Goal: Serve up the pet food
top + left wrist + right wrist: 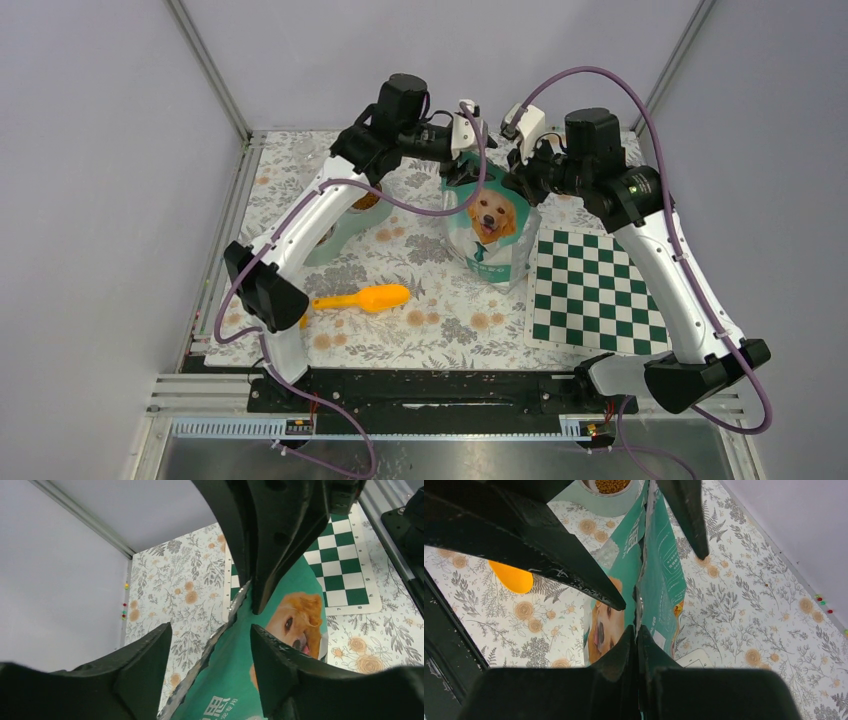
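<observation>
My right hand (636,642) is clamped on the top seam of the bag (490,230), steadying it upright. My left hand (210,650) is apart, straddling that seam, probably to peel it open. Some pet food (612,485) sits in the bowl (614,504) left of the bag.

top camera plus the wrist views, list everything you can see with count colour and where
pet food bag: one, teal-green with a dog picture, upright mid-table
pet food: one heap, brown, in the bowl
bowl: one, pale green, left of the bag, partly under the left arm
scoop: one, orange, lying on the cloth, nearer and left of the bag
checkered mat: one, green and white, right of the bag
tablecloth: one, floral grey and tan, over the table
left gripper: one, black fingers, open, either side of the bag's top edge
right gripper: one, black fingers, shut on the bag's top edge
</observation>
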{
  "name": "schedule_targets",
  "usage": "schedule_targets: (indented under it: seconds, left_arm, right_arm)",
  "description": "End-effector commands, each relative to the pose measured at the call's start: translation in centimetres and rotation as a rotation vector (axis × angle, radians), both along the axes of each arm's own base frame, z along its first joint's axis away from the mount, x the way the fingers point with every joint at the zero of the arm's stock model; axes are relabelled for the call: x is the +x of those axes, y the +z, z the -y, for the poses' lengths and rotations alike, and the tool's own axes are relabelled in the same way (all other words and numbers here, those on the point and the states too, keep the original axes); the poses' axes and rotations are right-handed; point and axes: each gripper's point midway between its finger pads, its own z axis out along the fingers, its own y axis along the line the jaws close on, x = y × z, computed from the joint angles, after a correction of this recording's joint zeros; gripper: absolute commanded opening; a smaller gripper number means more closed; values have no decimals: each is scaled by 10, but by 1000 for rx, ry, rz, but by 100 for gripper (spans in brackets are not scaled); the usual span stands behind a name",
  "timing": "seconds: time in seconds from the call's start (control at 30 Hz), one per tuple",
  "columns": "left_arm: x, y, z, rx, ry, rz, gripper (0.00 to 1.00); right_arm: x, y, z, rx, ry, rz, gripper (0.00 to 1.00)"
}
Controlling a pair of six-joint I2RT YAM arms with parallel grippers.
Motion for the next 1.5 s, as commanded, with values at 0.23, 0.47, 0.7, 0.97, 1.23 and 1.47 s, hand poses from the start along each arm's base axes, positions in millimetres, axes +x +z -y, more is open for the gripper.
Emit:
schedule_targets:
  seconds: [0.23,0.47,0.7,0.97,1.23,1.47]
  left_arm:
    - [18,-22,-17,165,108,128,44]
    - [49,-34,-47,302,274,248,0]
    - [104,-14,-119,503,617,460,0]
    - [129,-7,-208,594,842,453,0]
    - [140,-15,-274,700,981,439,0]
    - [152,-7,-316,692,1152,441,0]
  right_arm:
    - [0,61,-1,144,-32,209,0]
    - [-2,82,8,191,-91,279,0]
    - [6,110,54,232,-367,421,0]
    - [5,146,101,283,-609,575,0]
    - [3,156,109,326,-662,590,0]
    - [5,156,108,341,-668,578,0]
